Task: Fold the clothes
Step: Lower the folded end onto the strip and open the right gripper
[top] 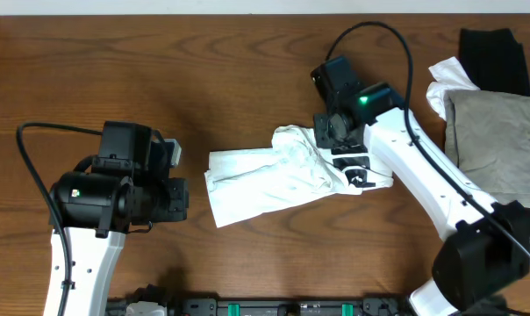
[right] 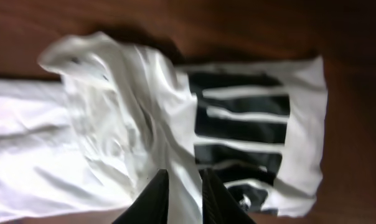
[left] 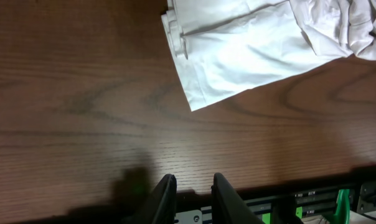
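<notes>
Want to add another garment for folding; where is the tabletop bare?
Bare table: the far strip behind the left arm and white T-shirt; the narrow gap between those two; the near strip before the shirt. Crowded: the right side, with the right arm, grey-beige garment and black garment.

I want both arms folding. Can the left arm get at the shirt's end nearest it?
Probably yes: only bare table lies between the left gripper and the shirt, and its jaws hold nothing.
</notes>
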Controlling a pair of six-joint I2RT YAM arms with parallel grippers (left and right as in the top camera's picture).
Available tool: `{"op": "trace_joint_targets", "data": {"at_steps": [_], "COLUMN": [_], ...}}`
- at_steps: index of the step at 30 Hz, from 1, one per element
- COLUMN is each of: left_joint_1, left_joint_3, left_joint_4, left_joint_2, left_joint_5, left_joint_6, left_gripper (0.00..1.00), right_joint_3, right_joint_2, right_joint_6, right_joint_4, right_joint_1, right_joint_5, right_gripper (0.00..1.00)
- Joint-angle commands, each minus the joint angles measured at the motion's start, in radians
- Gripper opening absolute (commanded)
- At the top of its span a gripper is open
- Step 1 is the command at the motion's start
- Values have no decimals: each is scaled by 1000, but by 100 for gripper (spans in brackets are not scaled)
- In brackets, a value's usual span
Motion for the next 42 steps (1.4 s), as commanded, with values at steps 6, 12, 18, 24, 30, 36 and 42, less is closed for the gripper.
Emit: {"op": "trace_joint_targets", "data": {"at_steps": [6,12,18,24,30,36,42], "left_joint_1": [-1,-1,-1,-1,-1,-1,-1], "left_joint_3": [-6,-6,-6,-6,-6,-6,-6], "left_joint_4": [0,0,-1,0,-1,0,34], "left_joint_2": [-6,-6,-6,-6,-6,-6,-6], "left_joint_5": [-12,-12,-12,-12,-12,-11,109], "left_joint_6": [-9,-9,-9,-9,-9,-11,-32], "left_gripper": [21,21,21,21,21,21,43], "right_joint_3": [7,7,6,6,6,14,87], "right_joint_2": [116,196,288,327,327,323,230], "right_joint_6": [23,-49,-48,-130,-126,-107,-107], "right_joint_4": [-47,-54,-67,-69,-75,-60,-90], "right_joint_1": [-3,23,47,60,57,59,58], "right_joint_5": [-33,-155,-144,-225,-147,-124,-124], "right_gripper": [17,17,17,15,17,14,15]}}
